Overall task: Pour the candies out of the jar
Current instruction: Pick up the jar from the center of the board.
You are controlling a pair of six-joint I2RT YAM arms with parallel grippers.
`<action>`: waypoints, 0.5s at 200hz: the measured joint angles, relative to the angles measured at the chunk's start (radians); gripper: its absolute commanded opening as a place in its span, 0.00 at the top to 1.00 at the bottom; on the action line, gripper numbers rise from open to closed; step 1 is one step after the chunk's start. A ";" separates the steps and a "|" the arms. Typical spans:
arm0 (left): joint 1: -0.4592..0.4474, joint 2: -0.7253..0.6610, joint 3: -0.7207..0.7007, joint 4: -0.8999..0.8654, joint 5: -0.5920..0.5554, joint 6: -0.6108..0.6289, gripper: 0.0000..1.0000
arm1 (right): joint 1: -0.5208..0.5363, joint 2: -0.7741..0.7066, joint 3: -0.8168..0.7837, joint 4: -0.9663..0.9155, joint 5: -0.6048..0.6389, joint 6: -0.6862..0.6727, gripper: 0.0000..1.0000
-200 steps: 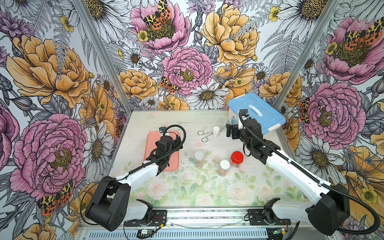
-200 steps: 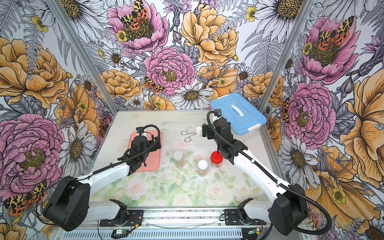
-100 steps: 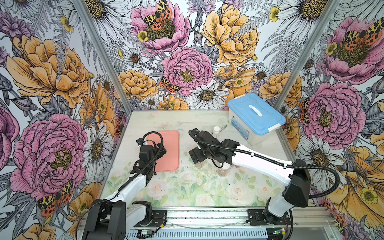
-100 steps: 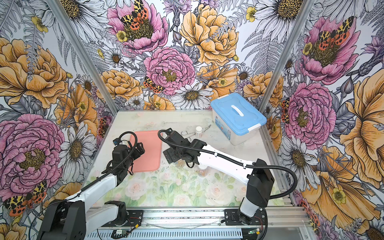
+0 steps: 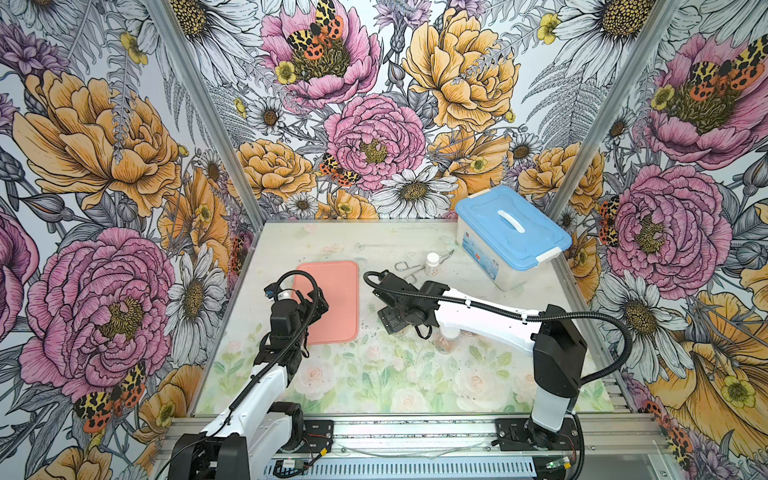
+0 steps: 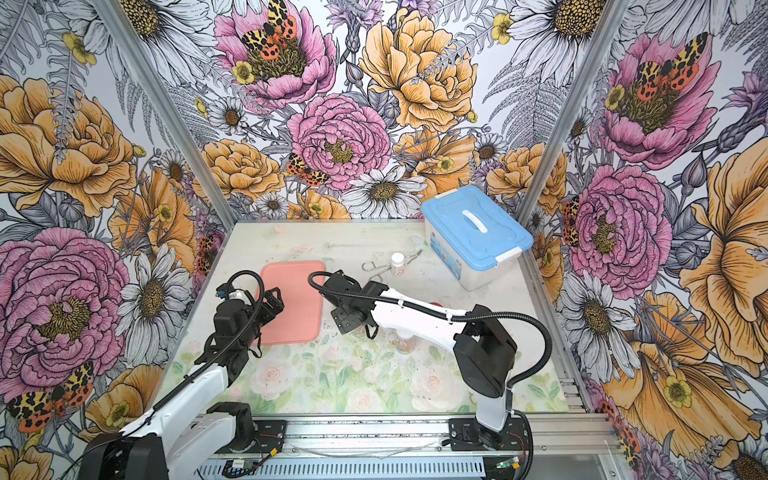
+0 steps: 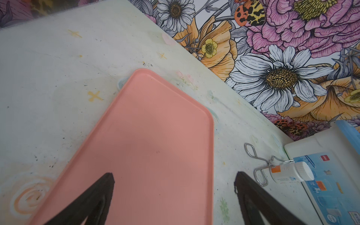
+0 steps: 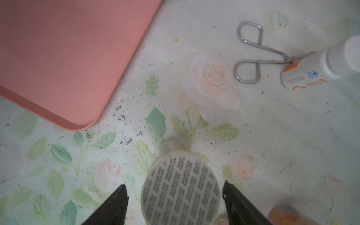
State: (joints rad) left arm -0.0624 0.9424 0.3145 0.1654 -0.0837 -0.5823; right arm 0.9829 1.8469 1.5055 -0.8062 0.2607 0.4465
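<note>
Nearest the rail, a clear jar (image 5: 446, 343) stands on the bench (image 5: 374, 386) just under the right forearm. The candies (image 8: 288, 214) are seen inside it only as a blurred patch of orange and blue.

Just beyond, the right gripper (image 8: 174, 188) is lowered around a sealed jar (image 8: 181, 171), whose mouth is covered by a printed disc. Its fingers (image 8: 113, 210) are spread to either side. A gap is seen on one side, and contact on the other cannot be told. What this jar holds is hidden from above.

Further out, the left gripper (image 7: 174, 175) is held over the bare pink tray (image 7: 155, 126), fingers spread wide and empty. Wire tongs (image 8: 251, 56), a white bottle (image 8: 311, 66) and a blue-lidded box (image 5: 511, 232) lie farthest back.

It is judged that nothing would be poured if the seal is left in place. The sealed jar could be tipped by an off-centre squeeze. The clear jar could be knocked by the forearm, and tiny candies could be scattered past the tray's low rim.
</note>
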 measured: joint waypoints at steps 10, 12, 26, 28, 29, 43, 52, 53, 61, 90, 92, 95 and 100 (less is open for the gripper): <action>-0.002 0.000 0.000 0.000 0.003 0.000 0.01 | 0.000 0.014 0.008 -0.001 0.000 0.008 0.26; -0.004 0.000 0.000 0.000 0.003 0.000 0.01 | 0.000 0.016 0.011 -0.002 0.000 0.011 0.26; -0.021 0.000 0.000 0.001 0.003 0.003 0.01 | 0.000 0.028 0.019 -0.001 0.001 0.023 0.31; -0.026 0.000 0.000 0.001 0.003 0.004 0.01 | 0.000 0.029 0.020 -0.001 0.001 0.024 0.33; -0.027 0.000 0.000 0.001 0.003 0.005 0.01 | 0.000 0.029 0.020 -0.001 0.001 0.023 0.33; -0.056 0.004 0.000 0.003 0.003 0.009 0.01 | 0.000 0.030 0.023 -0.002 0.005 0.030 0.41; -0.070 0.009 0.001 0.003 0.003 0.013 0.01 | 0.000 0.030 0.024 -0.002 0.005 0.040 0.46; -0.072 0.009 0.002 0.003 0.003 0.013 0.01 | 0.000 0.030 0.024 -0.002 0.005 0.041 0.46; -0.084 0.017 0.003 0.004 0.003 0.015 0.01 | 0.000 0.030 0.025 -0.001 0.006 0.042 0.49; -0.115 0.056 0.021 0.003 0.002 0.021 0.01 | 0.000 0.030 0.026 -0.002 0.006 0.047 0.56; -0.119 0.060 0.024 0.003 0.002 0.023 0.01 | -0.001 0.030 0.026 -0.002 0.006 0.047 0.56; -0.123 0.064 0.027 0.003 0.002 0.024 0.01 | -0.001 0.030 0.026 -0.001 0.006 0.046 0.57; -0.132 0.072 0.034 0.003 0.000 0.029 0.01 | -0.003 0.029 0.026 -0.002 0.005 0.042 0.57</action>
State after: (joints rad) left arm -0.1940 1.0145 0.3485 0.1688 -0.0834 -0.5533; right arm 0.9794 1.8759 1.5311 -0.8078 0.2657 0.4889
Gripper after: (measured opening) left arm 0.986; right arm 0.547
